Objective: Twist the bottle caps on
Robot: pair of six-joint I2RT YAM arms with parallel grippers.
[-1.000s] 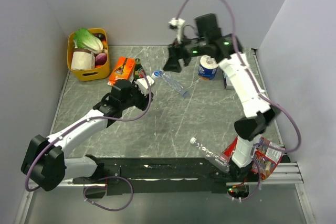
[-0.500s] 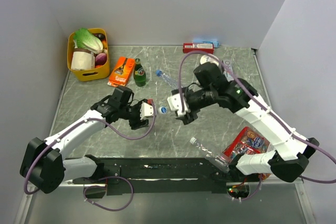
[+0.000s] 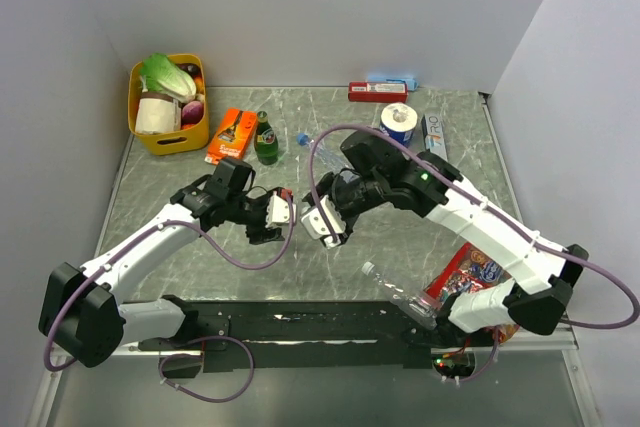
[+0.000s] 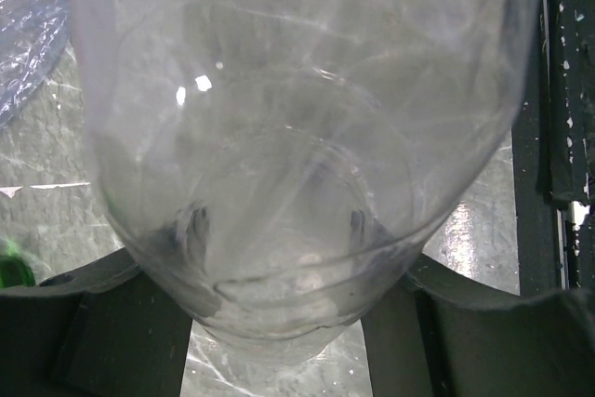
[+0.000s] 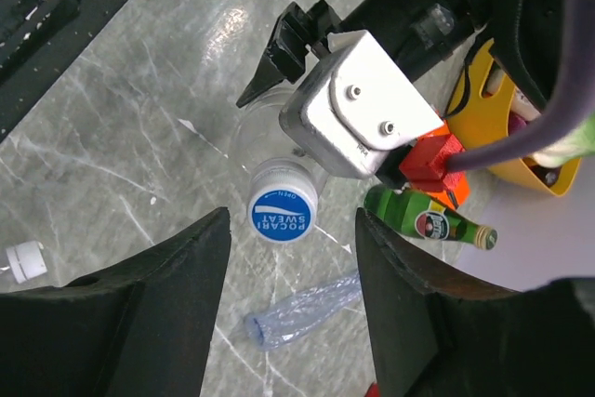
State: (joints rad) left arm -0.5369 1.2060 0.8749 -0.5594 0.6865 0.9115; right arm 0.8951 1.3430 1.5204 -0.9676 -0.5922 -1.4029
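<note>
Left tool (image 4: 279, 327) is clamped on a clear bottle (image 4: 297, 165), whose body fills the left wrist view between the two dark fingers (image 4: 93, 341). Right tool (image 5: 293, 230) is held with its jaws apart. A blue bottle cap (image 5: 283, 213) is seen in the gap between them, touched by neither finger, and it appears to sit on the held bottle's neck. From above, both tools are found close together at the centre of the surface (image 3: 320, 272). A crushed bottle (image 5: 302, 309) is seen lying at the lower centre of the right wrist view, near a green glass bottle (image 5: 423, 222).
</note>
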